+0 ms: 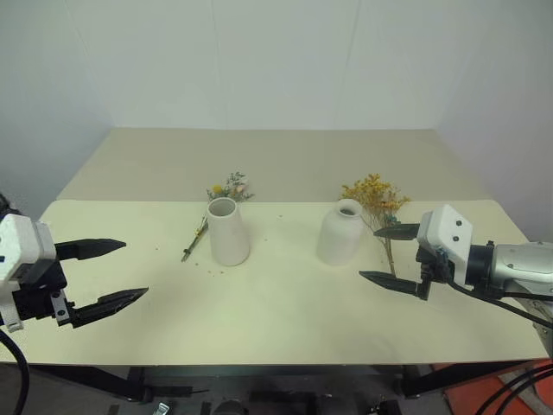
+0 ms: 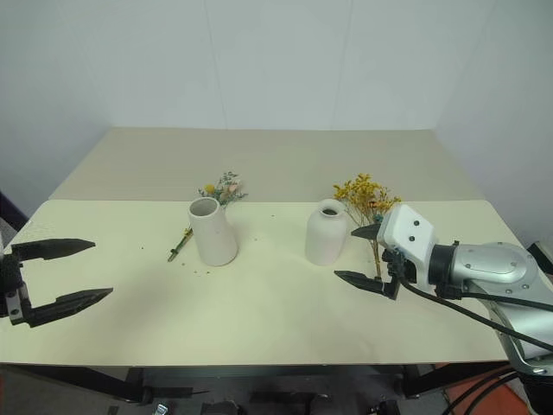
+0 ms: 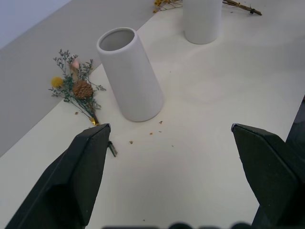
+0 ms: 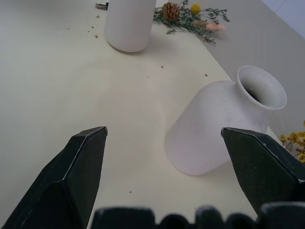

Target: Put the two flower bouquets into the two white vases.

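A pale cream tabletop (image 1: 276, 320) is filling the middle of the frame, plain white walls (image 1: 259, 60) rising behind it. No writing is showing anywhere. Centre-left, the tapered vase (image 1: 229, 231) is standing with the mixed bunch (image 1: 226, 192) lying just behind it; centre-right, the narrow-necked vase (image 1: 340, 232) is standing beside the yellow cluster (image 1: 375, 198) (flat on the tabletop). The left gripper (image 1: 105, 275) and right gripper (image 1: 390, 256) are hovering, jaws spread wide, grasping nothing.
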